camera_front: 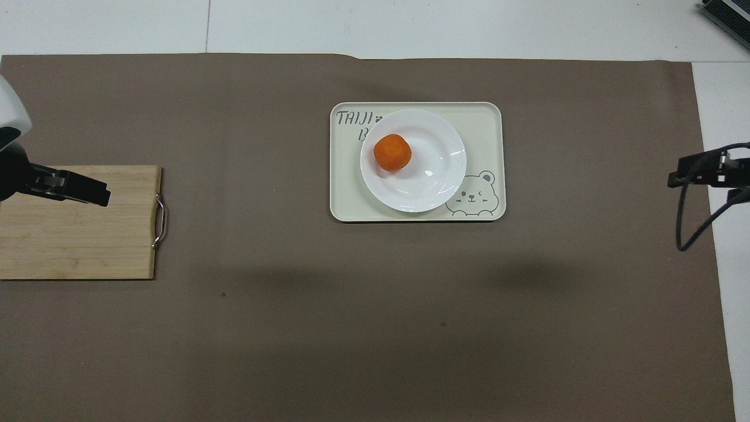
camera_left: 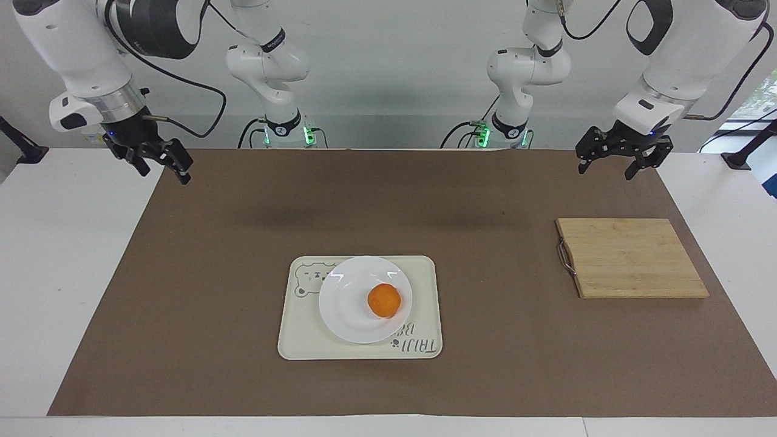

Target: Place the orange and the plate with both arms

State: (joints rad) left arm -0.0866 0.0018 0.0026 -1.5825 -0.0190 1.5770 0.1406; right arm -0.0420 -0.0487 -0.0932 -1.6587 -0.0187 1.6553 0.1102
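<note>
The orange (camera_left: 383,300) lies on the white plate (camera_left: 347,306), off centre toward the left arm's end. The plate sits on a cream tray (camera_left: 425,276) with a bear drawing. In the overhead view the orange (camera_front: 392,152) and plate (camera_front: 436,176) show on the tray (camera_front: 486,126). My right gripper (camera_left: 165,175) is open and empty, raised over the brown mat's edge at the right arm's end; it also shows in the overhead view (camera_front: 682,176). My left gripper (camera_left: 605,172) is open and empty, raised over the mat near the wooden board, and shows in the overhead view (camera_front: 88,193). The left arm waits.
A wooden cutting board (camera_left: 631,258) with a metal handle lies at the left arm's end; it also shows in the overhead view (camera_front: 76,240). A brown mat (camera_left: 243,243) covers most of the white table.
</note>
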